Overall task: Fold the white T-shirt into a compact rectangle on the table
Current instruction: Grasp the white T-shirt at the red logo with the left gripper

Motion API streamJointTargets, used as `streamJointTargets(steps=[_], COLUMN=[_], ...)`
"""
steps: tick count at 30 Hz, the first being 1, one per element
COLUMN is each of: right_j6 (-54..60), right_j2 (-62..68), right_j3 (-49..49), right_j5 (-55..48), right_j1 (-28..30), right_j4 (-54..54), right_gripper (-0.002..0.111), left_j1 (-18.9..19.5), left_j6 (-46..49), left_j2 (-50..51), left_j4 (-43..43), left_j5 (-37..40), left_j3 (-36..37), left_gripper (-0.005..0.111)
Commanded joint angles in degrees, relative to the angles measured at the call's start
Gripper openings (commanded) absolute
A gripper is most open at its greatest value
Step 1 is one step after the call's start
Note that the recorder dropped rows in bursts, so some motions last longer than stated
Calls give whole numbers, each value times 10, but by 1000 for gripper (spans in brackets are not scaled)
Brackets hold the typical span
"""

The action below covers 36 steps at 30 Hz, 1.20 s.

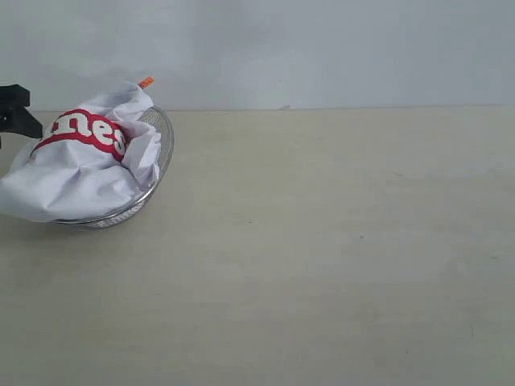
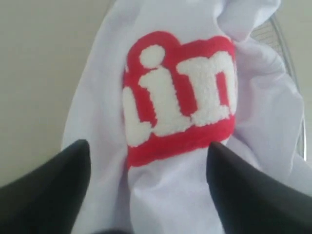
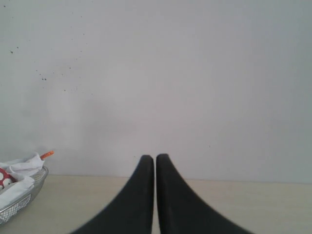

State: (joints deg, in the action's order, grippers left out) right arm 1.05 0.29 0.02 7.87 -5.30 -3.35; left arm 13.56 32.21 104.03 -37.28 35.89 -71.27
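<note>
On the wide beige table (image 1: pixel 322 265), a wire mesh bowl (image 1: pixel 165 133) at the left holds the crumpled white T-shirt (image 1: pixel 72 173). Its red band (image 1: pixel 84 129) shows white letters ending "es", and its orange neck tag (image 1: pixel 146 82) pokes up. The left gripper (image 2: pixel 147 146) hangs spread wide over the shirt; the right gripper (image 3: pixel 155 158) is pinched closed and empty.

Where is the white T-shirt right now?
Exterior view, far left: the white T-shirt lies bunched in the wire mesh bowl on the table, with the left gripper open at its left edge.
</note>
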Motion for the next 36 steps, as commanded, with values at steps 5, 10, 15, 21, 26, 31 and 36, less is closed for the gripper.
streamJointTargets(steps=[5, 10, 15, 21, 26, 31, 36], right_j6=[2, 2, 2, 2, 2, 2, 2], right_j2=[-3, -3, -3, -3, -3, -3, -3], right_j3=[0, 0, 0, 0, 0, 0, 0], right_j5=[5, 5, 5, 6, 4, 4, 4], right_j1=[1, 1, 1, 1, 1, 1, 1], right_j4=[0, 0, 0, 0, 0, 0, 0], right_gripper=[0, 0, 0, 0, 0, 0, 0], left_j1=[-36, -52, -56, -56, -56, -56, -56], left_j6=[64, 64, 55, 55, 67, 81, 140], left_j2=[42, 68, 90, 99, 99, 78, 24], left_j4=[-59, -62, -62, -51, -61, -111, -184], left_j5=[-4, -18, -17, -26, -28, -30, 14], left_j3=[-11, -23, -40, -41, -41, -44, -78], left_gripper=[64, 64, 64, 48, 5, 4, 4])
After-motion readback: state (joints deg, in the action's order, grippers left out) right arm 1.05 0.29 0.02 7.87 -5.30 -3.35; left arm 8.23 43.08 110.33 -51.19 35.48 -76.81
